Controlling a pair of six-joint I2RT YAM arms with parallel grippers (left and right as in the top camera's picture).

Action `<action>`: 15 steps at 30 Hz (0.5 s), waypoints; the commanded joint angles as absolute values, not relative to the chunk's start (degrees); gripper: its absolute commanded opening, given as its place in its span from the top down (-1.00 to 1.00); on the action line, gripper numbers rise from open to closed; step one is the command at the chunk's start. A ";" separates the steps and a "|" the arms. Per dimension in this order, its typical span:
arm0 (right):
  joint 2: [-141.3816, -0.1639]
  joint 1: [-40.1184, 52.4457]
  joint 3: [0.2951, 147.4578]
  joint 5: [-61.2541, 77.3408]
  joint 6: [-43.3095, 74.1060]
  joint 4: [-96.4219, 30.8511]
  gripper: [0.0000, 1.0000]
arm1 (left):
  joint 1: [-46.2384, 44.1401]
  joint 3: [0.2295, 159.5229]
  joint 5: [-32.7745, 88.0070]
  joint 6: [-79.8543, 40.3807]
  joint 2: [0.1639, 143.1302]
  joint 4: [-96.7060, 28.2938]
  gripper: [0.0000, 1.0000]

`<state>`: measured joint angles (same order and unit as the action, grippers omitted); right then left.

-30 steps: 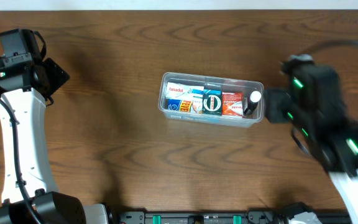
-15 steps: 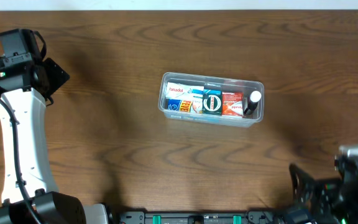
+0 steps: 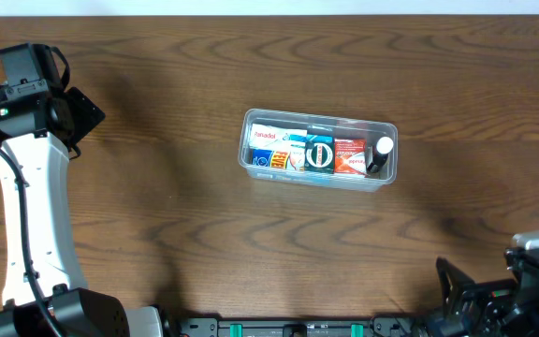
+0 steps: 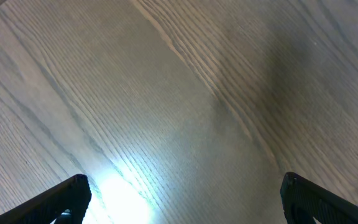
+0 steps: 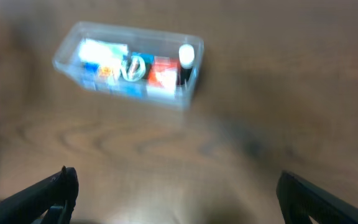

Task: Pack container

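The container point(image 3: 247, 140) is a clear shallow tub in the middle of the table. It holds several small boxes side by side and a dark tube with a white cap point(image 3: 382, 152) at its right end. My left gripper point(image 4: 183, 186) is open over bare wood at the far left, well away from the tub. In the right wrist view my right gripper point(image 5: 176, 180) is open and empty, with the container point(image 5: 138, 32) blurred far ahead of it. The right arm point(image 3: 522, 285) sits at the near right corner.
The dark wood table point(image 3: 204, 234) surrounds the tub on all sides. The left arm point(image 3: 31, 187) runs along the left edge. A black rail point(image 3: 298, 328) lines the near edge.
The right arm has drawn back from beside the container's right end to the near right corner. The left arm and the container have not moved.
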<state>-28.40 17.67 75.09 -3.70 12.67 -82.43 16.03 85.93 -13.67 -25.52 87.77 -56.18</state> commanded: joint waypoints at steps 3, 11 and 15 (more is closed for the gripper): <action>-22.72 16.84 68.42 -4.73 7.07 -70.67 -0.99 | 16.21 86.46 -13.74 -25.82 88.31 -56.31 -0.96; -10.63 14.57 43.99 -4.29 5.06 -41.54 -0.98 | 16.21 86.46 -13.74 -25.80 88.31 -56.31 -0.96; -6.15 13.82 30.02 -3.51 5.08 -24.97 -0.98 | 16.21 86.46 -13.76 -25.80 88.31 -56.34 -0.96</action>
